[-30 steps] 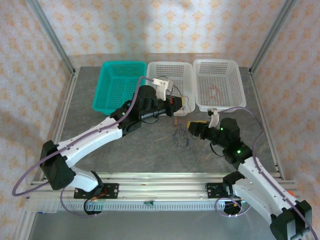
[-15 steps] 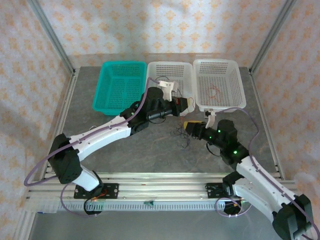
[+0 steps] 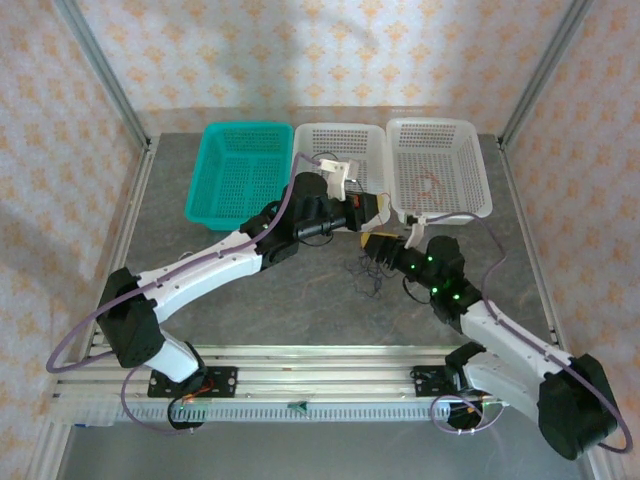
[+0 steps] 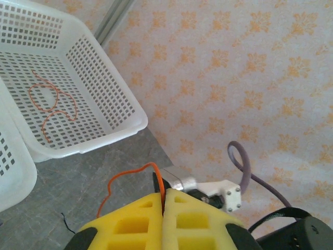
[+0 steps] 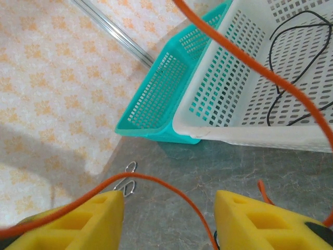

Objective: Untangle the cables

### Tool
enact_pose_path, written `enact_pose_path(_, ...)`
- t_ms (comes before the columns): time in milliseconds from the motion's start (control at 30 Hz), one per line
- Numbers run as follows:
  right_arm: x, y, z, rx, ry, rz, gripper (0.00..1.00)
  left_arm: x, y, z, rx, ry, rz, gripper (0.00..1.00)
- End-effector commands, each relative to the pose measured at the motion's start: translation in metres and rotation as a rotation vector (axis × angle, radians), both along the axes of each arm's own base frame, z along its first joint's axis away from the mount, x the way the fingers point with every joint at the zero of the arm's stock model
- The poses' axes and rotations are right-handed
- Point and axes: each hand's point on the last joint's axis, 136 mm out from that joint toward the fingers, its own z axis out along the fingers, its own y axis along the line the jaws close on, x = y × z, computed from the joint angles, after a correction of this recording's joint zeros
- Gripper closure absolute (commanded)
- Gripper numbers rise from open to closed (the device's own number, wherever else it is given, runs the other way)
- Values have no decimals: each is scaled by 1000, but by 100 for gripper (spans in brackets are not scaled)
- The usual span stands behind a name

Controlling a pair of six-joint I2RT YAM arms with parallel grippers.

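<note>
Cables (image 3: 366, 272) lie in a small dark tangle on the grey table (image 3: 300, 300), just in front of both grippers. The left gripper (image 4: 163, 197) has its yellow pads pressed together, pinching an orange cable (image 4: 131, 174) that loops up and out from between them. The right gripper (image 5: 169, 203) has its pads spread wide and holds nothing; an orange strand (image 5: 140, 177) arcs across the gap.

Beyond them, a black cable (image 5: 291, 57) rests in the middle white basket (image 5: 234, 88). A second orange cable (image 4: 49, 104) rests in the right white basket (image 4: 112, 88).

Likely risk: pulling the pinched cable may drag the whole tangle along, or the thin wire may slip from the pads, because the open right jaws brace nothing.

Compared with half a second ago, the right gripper has reached further forward, closer to the left one. The tangle has barely shifted.
</note>
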Motion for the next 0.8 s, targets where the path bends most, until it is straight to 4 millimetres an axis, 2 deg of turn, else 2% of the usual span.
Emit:
enact_pose_path(0, 9, 0, 8, 48, -29, -39, 51, -8, -8, 32, -55, -51, -40, 100)
enact_pose_path(133, 18, -4, -26, -22, 79, -89, 56, -11, -6, 44, -60, -69, -45, 100)
enact_pose_path(267, 18, -20, -58, -82, 162, -172, 59, -14, 0, 58, -58, -102, -38, 100)
enact_pose_path(400, 16, -34, -82, -145, 223, -236, 61, -15, 8, 69, -51, -143, -29, 100)
enact_pose_path(667, 7, -43, -97, -192, 257, -256, 63, -12, 27, 90, -61, -181, 1, 100)
enact_pose_path(767, 2, -39, -90, -187, 232, -217, 56, -11, 29, 93, -43, -191, 4, 100)
